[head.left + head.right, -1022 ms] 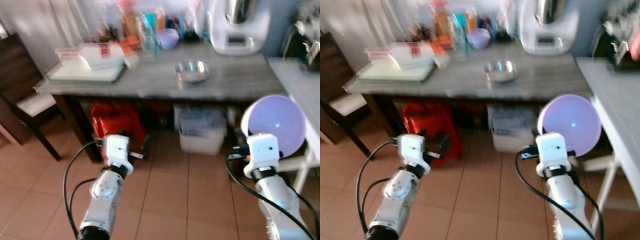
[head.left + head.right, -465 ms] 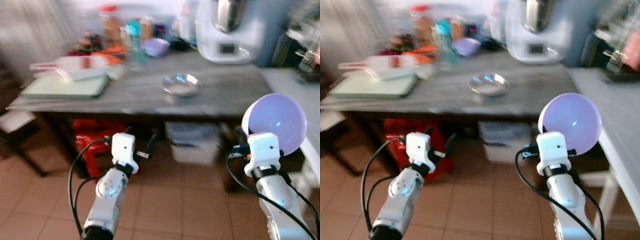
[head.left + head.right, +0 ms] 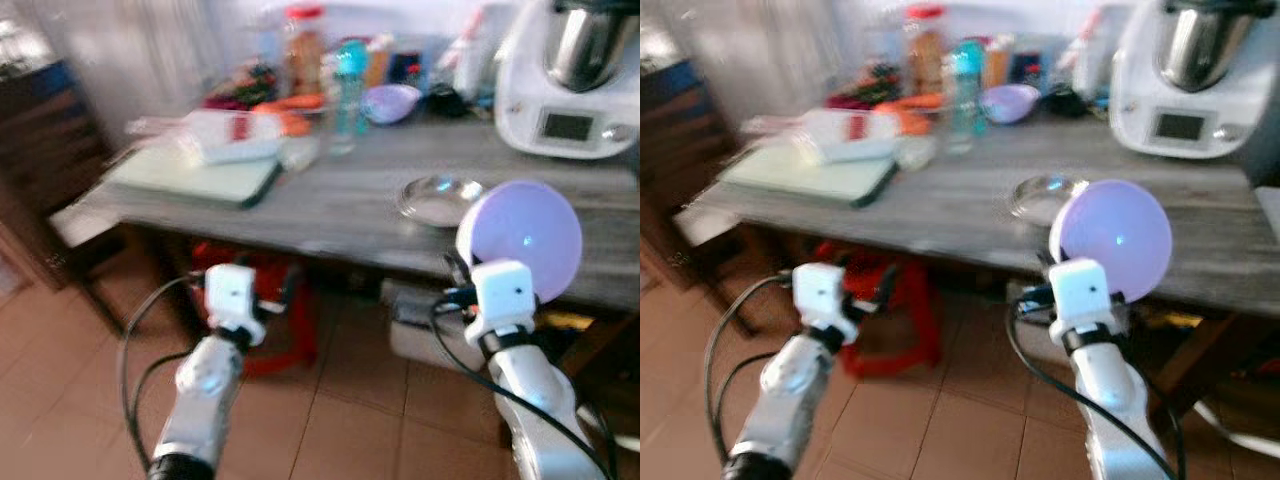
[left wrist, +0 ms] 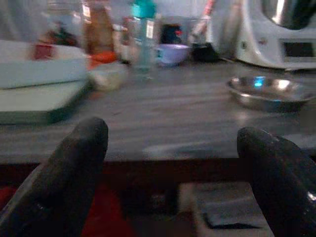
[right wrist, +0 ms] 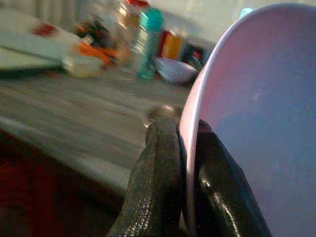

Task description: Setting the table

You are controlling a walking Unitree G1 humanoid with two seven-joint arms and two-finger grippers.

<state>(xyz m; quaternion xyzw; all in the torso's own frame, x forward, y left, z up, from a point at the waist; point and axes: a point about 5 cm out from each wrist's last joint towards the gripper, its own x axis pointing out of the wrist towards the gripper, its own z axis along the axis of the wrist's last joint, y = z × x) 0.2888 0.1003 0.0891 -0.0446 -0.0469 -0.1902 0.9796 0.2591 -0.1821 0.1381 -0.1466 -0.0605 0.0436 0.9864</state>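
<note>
My right gripper [image 5: 185,136] is shut on the rim of a lavender bowl [image 3: 525,235], held upright on its edge in front of the grey wooden table [image 3: 330,205]. The bowl's inside faces me and hides part of the table's front edge. My left gripper [image 4: 173,163] is open and holds nothing; it is held before the table, a little above the height of its top. A shallow steel dish [image 3: 438,198] lies on the table just left of the held bowl. A second, small lavender bowl [image 3: 390,100] stands at the back among bottles.
A pale green board [image 3: 195,178] with a white box lies at the table's left end. A teal bottle [image 3: 347,85] and jars stand behind; a white kitchen machine [image 3: 570,75] is at back right. A red stool [image 3: 270,305] and a plastic box [image 3: 420,325] sit underneath. Dark furniture [image 3: 50,160] stands left.
The whole picture has shifted, so the camera has moved; the table now looks nearer and further right. The right gripper still holds the bowl and the left stays open.
</note>
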